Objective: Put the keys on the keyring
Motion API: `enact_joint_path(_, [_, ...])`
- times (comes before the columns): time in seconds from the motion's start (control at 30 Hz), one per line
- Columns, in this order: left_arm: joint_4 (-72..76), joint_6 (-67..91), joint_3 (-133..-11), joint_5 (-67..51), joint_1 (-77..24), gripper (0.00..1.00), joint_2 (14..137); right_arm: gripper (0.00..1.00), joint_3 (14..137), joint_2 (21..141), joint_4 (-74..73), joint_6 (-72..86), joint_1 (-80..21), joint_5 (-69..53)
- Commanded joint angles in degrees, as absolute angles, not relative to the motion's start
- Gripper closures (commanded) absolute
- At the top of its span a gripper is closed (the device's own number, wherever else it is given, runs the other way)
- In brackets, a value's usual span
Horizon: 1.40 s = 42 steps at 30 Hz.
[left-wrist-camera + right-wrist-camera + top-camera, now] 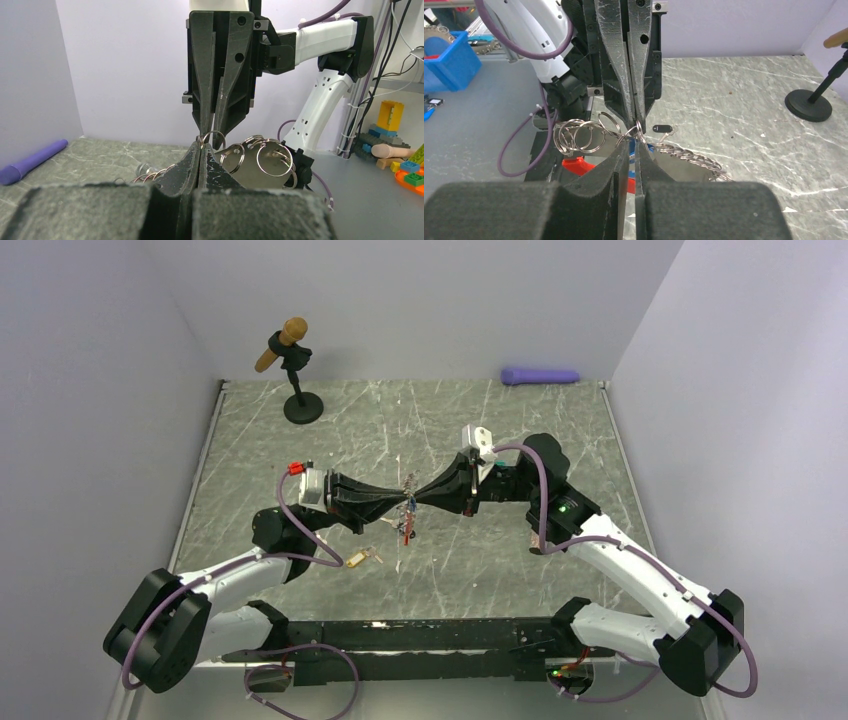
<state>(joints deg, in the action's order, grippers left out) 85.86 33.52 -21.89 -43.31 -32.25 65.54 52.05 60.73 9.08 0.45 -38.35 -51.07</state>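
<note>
Above mid-table my two grippers meet tip to tip. The left gripper (401, 496) (201, 145) is shut on a small silver ring at the top of the keyring (406, 521). The keyring's bunched silver chain (262, 156) (694, 156) and red clip (578, 165) hang below. The right gripper (418, 495) (634, 142) reaches the same ring from the opposite side, its jaws a narrow gap apart with the ring at their tips. A blue tag (655, 149) shows just behind them. One key with a yellow tag (362, 559) lies on the table, and one with a black tag (663, 128) lies beyond the grippers.
A microphone on a black stand (292, 365) is at the back left. A purple cylinder (540, 376) lies along the back wall. Toy blocks (395, 145) sit off the table on the right in the left wrist view, and a blue bin (451, 62) on the left in the right wrist view.
</note>
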Motion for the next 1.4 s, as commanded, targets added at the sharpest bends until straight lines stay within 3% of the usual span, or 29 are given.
enact_joint_path(0.0, [95.2, 34.7, -24.4, -44.0, -32.0, 1.0, 65.9, 0.86, 51.6, 59.5, 9.4, 0.5, -38.5, -49.2])
enact_joint_path(0.17, [95.1, 35.0, -24.4, -44.7, -32.0, 1.0, 65.7, 0.86, 51.5, 57.9, 8.9, -2.4, -37.4, -51.0])
enact_joint_path(0.43, [95.1, 36.7, -25.1, -47.9, -31.9, 1.0, 66.3, 0.7, 51.8, 57.3, 8.7, -5.2, -35.1, -54.6])
enact_joint_path(0.67, [95.1, 37.7, -26.0, -49.7, -31.8, 1.0, 66.9, 0.7, 51.5, 57.9, 7.2, -6.3, -35.9, -57.3])
enact_joint_path(0.93, [95.2, 38.1, -26.3, -49.9, -31.9, 1.0, 67.2, 0.79, 51.8, 58.5, 6.7, -6.9, -37.0, -57.1])
enact_joint_path(1.2, [95.2, 38.2, -26.1, -49.7, -31.9, 1.0, 67.1, 0.99, 52.0, 58.6, 4.8, -8.5, -37.2, -56.0])
enact_joint_path(1.37, [95.2, 38.0, -25.8, -48.3, -31.8, 1.0, 66.6, 1.0, 52.2, 58.4, 4.0, -9.4, -37.2, -56.7])
